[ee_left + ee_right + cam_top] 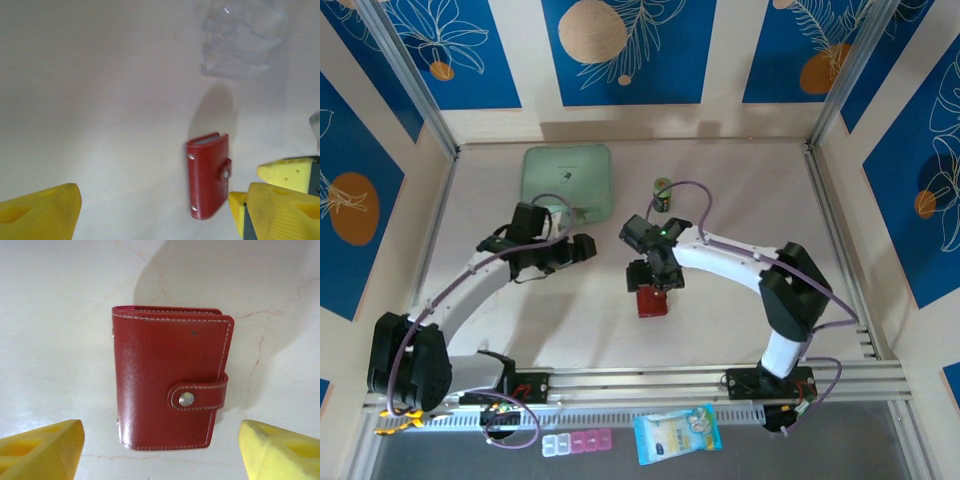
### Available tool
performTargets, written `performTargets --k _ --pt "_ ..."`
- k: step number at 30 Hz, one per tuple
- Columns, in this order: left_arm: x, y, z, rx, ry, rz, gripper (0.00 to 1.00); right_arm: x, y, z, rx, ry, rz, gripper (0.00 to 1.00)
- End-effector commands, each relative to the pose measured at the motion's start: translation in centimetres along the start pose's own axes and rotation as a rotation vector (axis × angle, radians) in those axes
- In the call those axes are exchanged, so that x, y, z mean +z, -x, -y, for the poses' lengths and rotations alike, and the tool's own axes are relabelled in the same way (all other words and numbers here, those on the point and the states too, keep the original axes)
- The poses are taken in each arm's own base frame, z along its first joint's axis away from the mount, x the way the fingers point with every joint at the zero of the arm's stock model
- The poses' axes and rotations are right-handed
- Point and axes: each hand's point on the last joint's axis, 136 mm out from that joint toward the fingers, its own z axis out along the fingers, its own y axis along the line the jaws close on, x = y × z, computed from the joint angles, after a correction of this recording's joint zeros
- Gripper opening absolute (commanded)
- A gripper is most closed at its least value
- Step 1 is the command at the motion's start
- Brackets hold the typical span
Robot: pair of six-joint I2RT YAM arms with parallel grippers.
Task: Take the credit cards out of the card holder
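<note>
Card holder lay flat on the table, snap tab fastened, beneath the right gripper's spread, empty fingers. The left gripper, likewise spread and empty, hung nearby. No card was out, so by my judgement the whole job was left.

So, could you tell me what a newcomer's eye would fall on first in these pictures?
The dark-red card holder, lying closed with its snap tab fastened at the middle of the pale table. The right pincer hovers open over it, and a mint-green case sits at the far side.
</note>
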Motion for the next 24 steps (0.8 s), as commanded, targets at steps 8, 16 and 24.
performTargets --k 8,16,24 --pt "5.3 -3.2 4.9 -0.093 -0.168 -0.039 0.47 -0.7 -1.3 1.5 0.073 0.2 -0.007 0.61" --pt "9.2 -6.6 7.3 -0.125 -0.229 -0.128 0.1 0.5 -1.0 2.0 0.06 0.183 -0.022 0.44" --pt "10.7 -8.1 6.6 -0.189 -0.231 -0.136 0.02 1.8 -0.5 1.6 0.006 0.1 -0.039 0.38"
